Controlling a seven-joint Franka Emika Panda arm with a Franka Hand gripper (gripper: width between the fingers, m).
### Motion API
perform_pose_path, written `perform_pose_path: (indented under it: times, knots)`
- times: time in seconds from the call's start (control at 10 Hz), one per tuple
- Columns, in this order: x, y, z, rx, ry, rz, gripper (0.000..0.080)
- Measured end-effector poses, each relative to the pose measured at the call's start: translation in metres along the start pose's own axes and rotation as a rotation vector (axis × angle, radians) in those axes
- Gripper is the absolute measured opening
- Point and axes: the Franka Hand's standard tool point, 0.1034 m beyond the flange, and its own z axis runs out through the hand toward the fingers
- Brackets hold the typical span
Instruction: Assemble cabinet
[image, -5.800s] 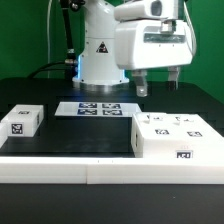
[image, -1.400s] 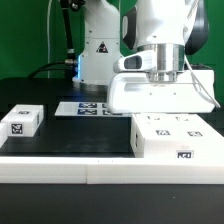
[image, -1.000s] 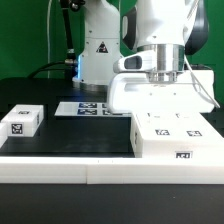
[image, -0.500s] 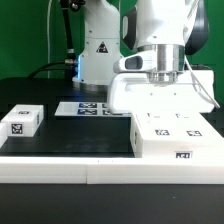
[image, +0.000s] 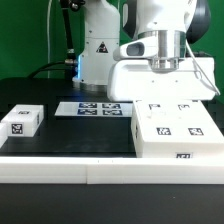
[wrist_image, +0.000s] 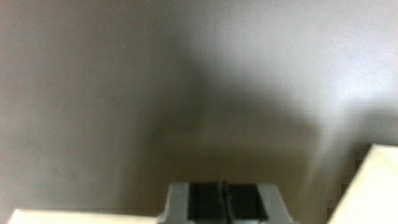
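Gripper (wrist_image: 217, 200) low behind cabinet (image: 175, 135), ext. view (fingers (wrist_image: 192, 200) v. close; clamped or not, can't tell).

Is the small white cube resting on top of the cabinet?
No, the cube sits on the table, apart from the cabinet.

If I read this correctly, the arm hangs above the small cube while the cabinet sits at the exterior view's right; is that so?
Not quite. The arm reaches down behind the cabinet, not the cube. The exterior view shows this: the cabinet does sit at that view's right, just in front of the arm, while the cube lies apart at its left.
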Motion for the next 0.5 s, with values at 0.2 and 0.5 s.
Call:
perform_pose_path:
  times: [0.2,0.5]
  knots:
    - [0.008,0.002,-0.018,0.008,-0.011,-0.010,0.0002]
    - [0.010,0.003,-0.024,0.009,-0.023,-0.013,0.0002]
